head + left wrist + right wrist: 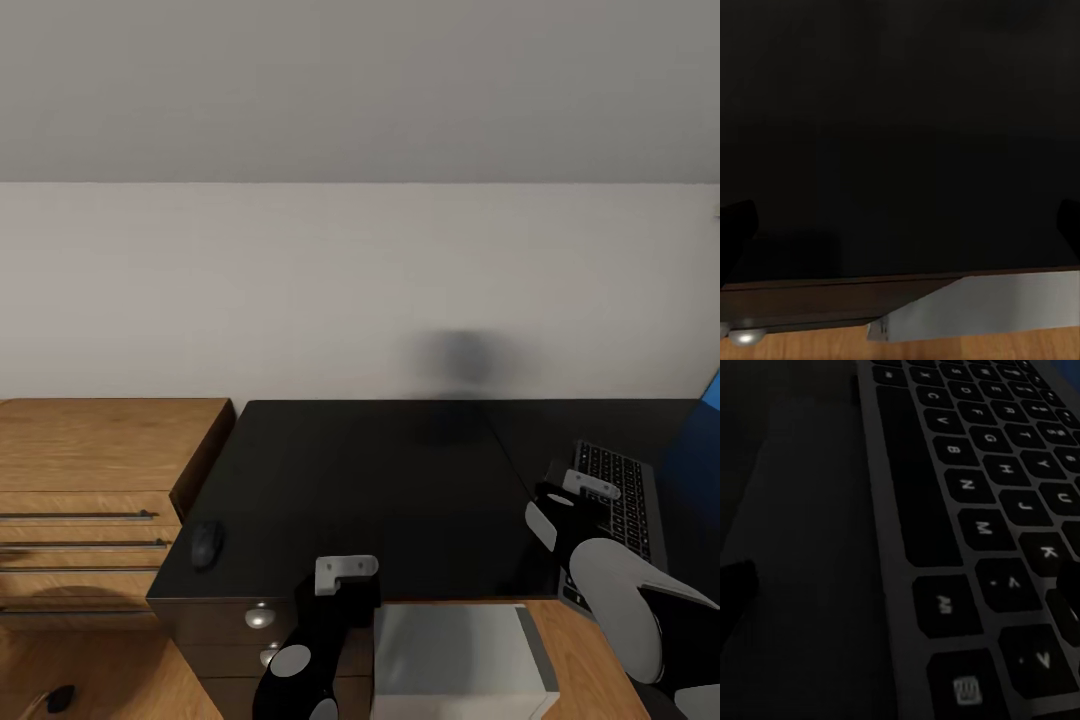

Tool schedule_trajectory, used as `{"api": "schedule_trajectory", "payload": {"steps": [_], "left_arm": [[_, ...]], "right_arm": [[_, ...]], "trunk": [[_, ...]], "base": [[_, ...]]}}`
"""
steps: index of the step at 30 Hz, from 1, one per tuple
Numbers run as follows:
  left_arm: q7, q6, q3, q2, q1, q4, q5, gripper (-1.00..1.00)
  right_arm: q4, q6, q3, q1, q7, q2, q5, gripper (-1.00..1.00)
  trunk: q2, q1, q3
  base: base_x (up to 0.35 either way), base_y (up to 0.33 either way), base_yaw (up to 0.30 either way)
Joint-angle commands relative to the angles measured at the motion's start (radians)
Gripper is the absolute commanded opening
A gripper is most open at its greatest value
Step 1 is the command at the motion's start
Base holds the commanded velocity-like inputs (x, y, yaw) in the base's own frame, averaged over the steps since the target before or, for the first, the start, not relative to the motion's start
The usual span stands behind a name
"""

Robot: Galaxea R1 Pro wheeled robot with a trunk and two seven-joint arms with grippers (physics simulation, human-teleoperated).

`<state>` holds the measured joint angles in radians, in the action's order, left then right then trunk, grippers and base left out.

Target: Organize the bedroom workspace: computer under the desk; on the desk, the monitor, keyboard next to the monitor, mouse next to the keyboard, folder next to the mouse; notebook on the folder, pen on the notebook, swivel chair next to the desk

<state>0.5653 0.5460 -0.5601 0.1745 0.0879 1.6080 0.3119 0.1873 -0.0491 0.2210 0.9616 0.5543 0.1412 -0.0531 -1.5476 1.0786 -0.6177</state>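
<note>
A pale grey upright wall backs the black-topped desk point(380, 480), which carries the keyboard point(622, 500) at its right end, lying front to back with its near end projecting past the front edge. The right gripper point(560, 505) hovers just above the keyboard's left margin; its jaws are spread, one dark fingertip point(735, 592) over bare desk and the other over the keys. The mouse point(206, 543) rests near the desk's front left corner, well apart from the keyboard. The computer point(460, 660) stands on the oak floor beneath the front edge. The left gripper point(345, 580) hovers over that edge, jaws open and empty. An oak dresser point(90, 480) adjoins the desk's left end.
</note>
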Motion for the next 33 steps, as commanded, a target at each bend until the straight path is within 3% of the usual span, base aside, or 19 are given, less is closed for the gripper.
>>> {"api": "schedule_trajectory", "payload": {"steps": [1,17,33], "left_arm": [[0.010,0.002,-0.001,0.000,0.001,0.001,0.010,1.00],[0.010,0.002,-0.001,0.000,0.001,0.001,0.010,1.00],[0.010,0.003,-0.002,0.000,0.001,0.001,0.010,1.00]], "right_arm": [[-0.058,-0.005,0.005,0.000,-0.001,0.000,-0.019,1.00],[-0.058,-0.006,0.005,0.000,-0.001,0.000,-0.019,1.00],[-0.058,-0.006,0.005,0.000,-0.001,0.000,-0.018,1.00]], "trunk": [[0.000,0.000,-0.001],[0.000,0.000,-0.001],[0.000,0.000,-0.001]], "base": [[0.000,0.000,0.000],[-0.004,0.000,0.000],[-0.095,0.044,0.000]]}}
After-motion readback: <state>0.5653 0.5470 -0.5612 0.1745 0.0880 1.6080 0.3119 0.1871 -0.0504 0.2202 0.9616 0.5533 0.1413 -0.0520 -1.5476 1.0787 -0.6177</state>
